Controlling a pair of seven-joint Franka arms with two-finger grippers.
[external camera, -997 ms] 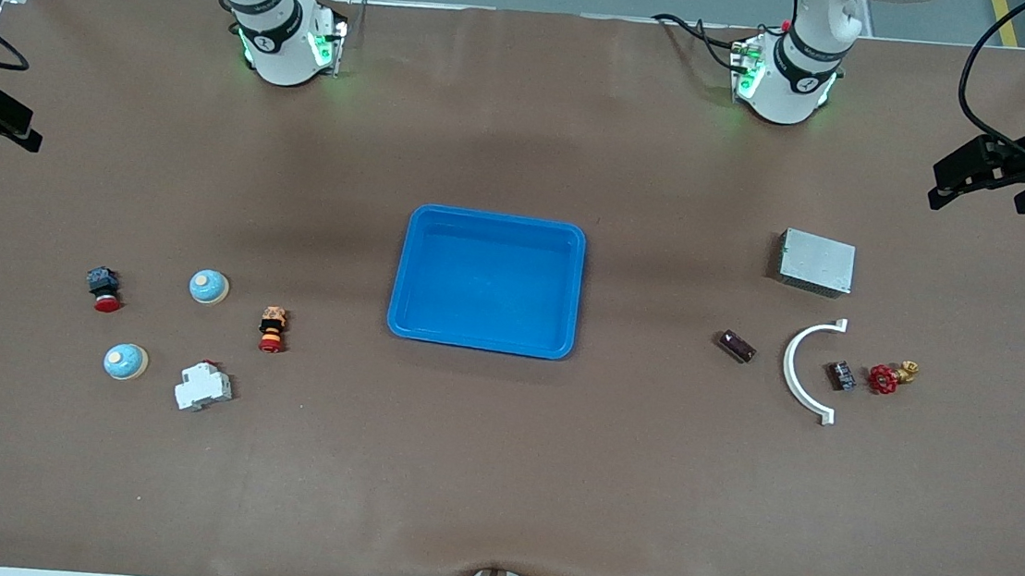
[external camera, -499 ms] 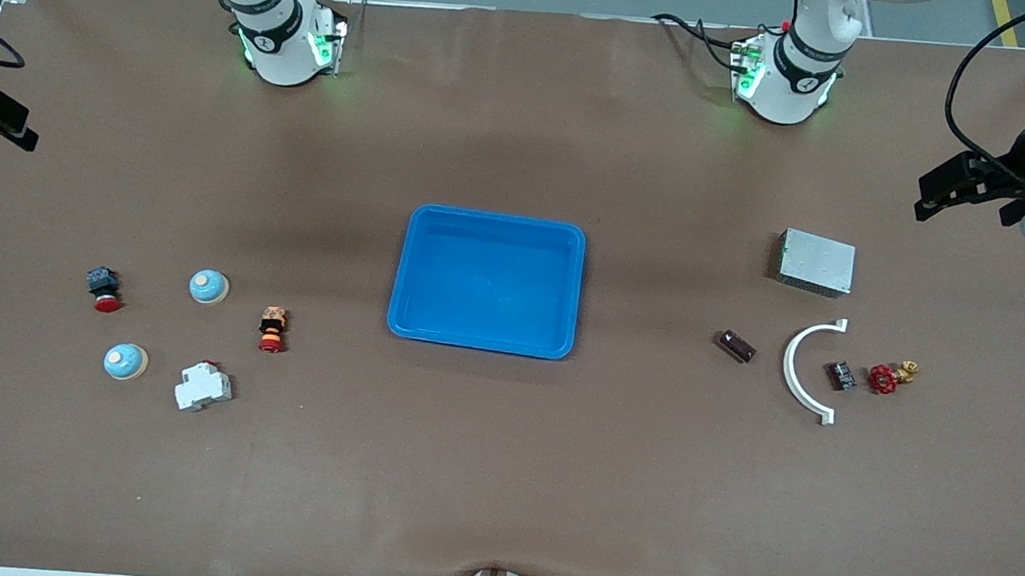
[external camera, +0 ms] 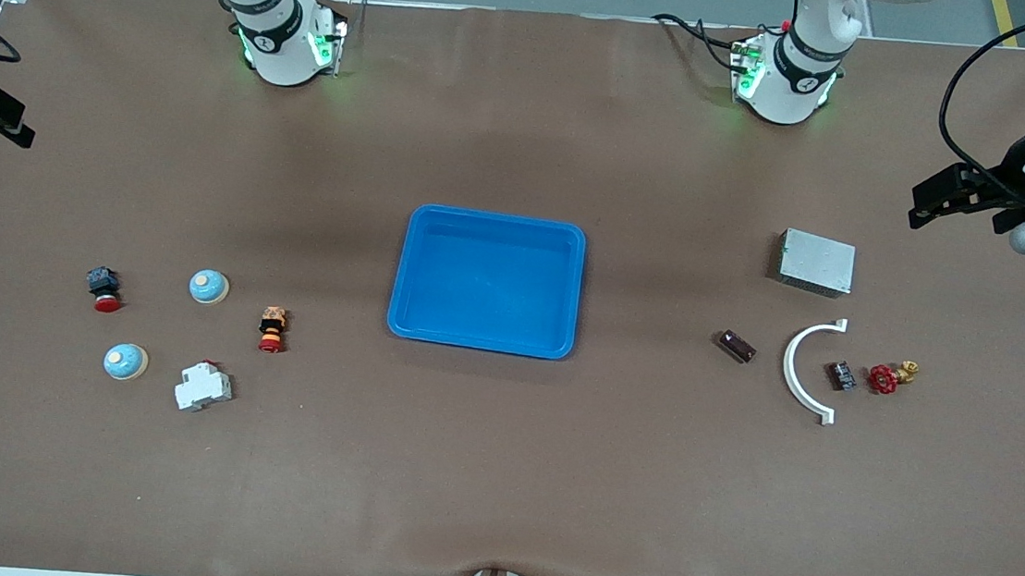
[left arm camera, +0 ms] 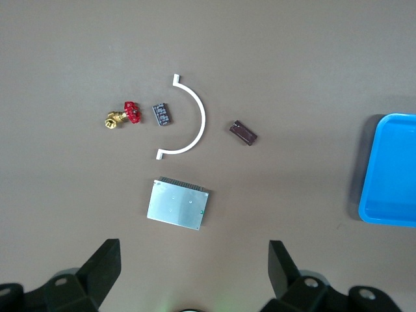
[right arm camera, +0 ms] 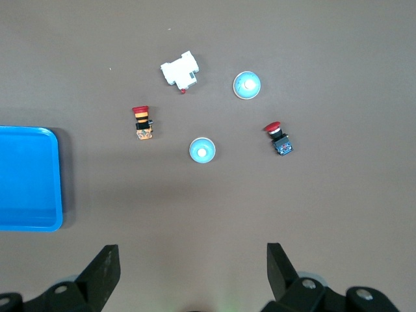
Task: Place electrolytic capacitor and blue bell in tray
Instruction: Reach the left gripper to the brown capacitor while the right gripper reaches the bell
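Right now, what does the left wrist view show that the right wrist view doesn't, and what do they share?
Only the left wrist view: the grey metal box, white curved bracket, two small dark components, red-handled brass valve, and the open left gripper. Only the right wrist view: two blue bells, white breaker, two red push buttons, and the open right gripper. Both show an edge of the empty blue tray.
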